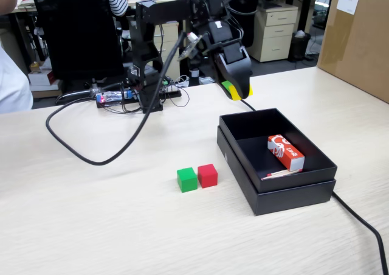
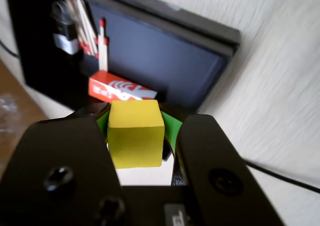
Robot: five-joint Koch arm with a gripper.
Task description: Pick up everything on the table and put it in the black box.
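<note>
Yellow cube [image 2: 135, 132] sat pinched between the jaws of the gripper [image 1: 238, 91], upper centre of the fixed view, above the black box [image 1: 292, 193]; green cube [image 1: 187, 179] and red cube [image 1: 207, 175] lay lower centre.

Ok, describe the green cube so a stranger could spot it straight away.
Find the black box on the pale table. Just left of it in the fixed view sit two small cubes side by side. The green cube is the left one, farther from the box than the red cube.

Black box [image 1: 276, 193] interior: carton [image 1: 285, 152], stick [image 1: 281, 173] crowd near right; far-left floor open.
</note>
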